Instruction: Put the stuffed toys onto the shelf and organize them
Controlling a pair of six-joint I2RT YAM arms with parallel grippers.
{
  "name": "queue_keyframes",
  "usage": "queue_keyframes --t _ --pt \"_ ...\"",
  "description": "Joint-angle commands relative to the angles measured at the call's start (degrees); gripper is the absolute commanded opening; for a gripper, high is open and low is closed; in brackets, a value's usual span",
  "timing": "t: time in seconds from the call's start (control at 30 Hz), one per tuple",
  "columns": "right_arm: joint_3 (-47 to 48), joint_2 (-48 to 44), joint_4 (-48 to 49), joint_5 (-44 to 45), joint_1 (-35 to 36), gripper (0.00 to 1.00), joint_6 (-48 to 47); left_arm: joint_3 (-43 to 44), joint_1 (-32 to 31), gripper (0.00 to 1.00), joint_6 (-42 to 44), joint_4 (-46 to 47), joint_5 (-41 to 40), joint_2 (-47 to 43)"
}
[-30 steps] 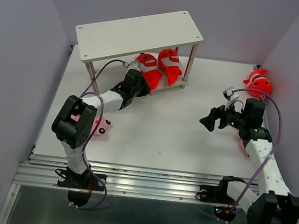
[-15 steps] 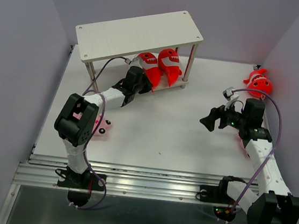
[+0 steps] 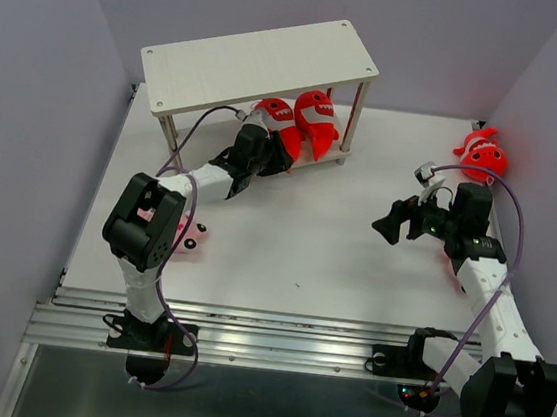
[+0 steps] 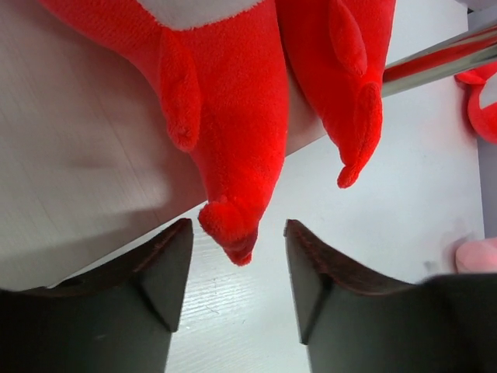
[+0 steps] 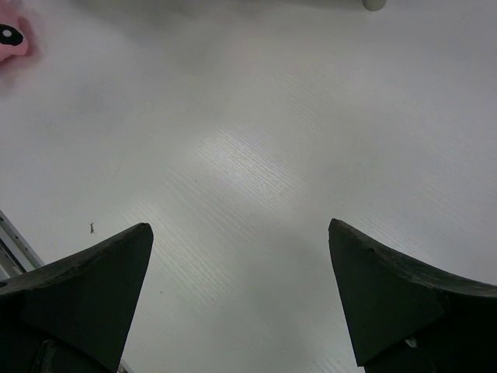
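The white shelf (image 3: 260, 65) stands at the back of the table. Two red shark toys lie side by side on its lower tier, the left shark (image 3: 280, 128) and the right shark (image 3: 316, 120). My left gripper (image 3: 262, 146) is at the tier's front edge and open. In the left wrist view the left shark's tail (image 4: 229, 225) hangs just beyond my open left gripper (image 4: 237, 249), touching neither finger. A third red shark (image 3: 481, 156) lies at the far right. A pink toy (image 3: 190, 237) sits beside my left arm. My right gripper (image 3: 390, 221) hovers open and empty over the table.
The shelf's chrome leg (image 4: 435, 62) runs right of the sharks. A pink patch (image 3: 450, 263) shows behind my right forearm. The pink toy (image 5: 12, 35) appears at the right wrist view's top-left corner. Purple walls enclose the table.
My left gripper's jaws have opened and let go of the left shark's tail, leaving it on the lower tier. The right arm has not moved.
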Motion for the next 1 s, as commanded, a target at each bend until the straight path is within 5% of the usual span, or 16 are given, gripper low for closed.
queue_keyframes --t 0.0,0.03,0.07,0.53,0.97 --pt "-0.13 -0.32 2.30 0.69 -0.24 1.00 -0.74 -1.11 0.46 0.68 1.20 2.46 0.12 -2.66" --pt "-0.13 -0.23 2.30 0.69 -0.24 1.00 -0.74 -1.37 0.46 0.72 1.38 2.63 0.12 -3.02" --pt "-0.13 -0.32 2.30 0.69 -0.24 1.00 -0.83 -1.90 0.37 0.98 1.47 2.98 0.20 -3.80" --pt "-0.22 -0.76 0.81 -0.63 -0.24 1.00 -3.73 -9.10 0.46 0.99 6.47 2.72 0.20 -16.28" --pt "4.34 4.77 0.37 11.56 -0.24 1.00 -1.72 -19.56 0.37 0.99 21.84 -7.28 9.25 -45.36"
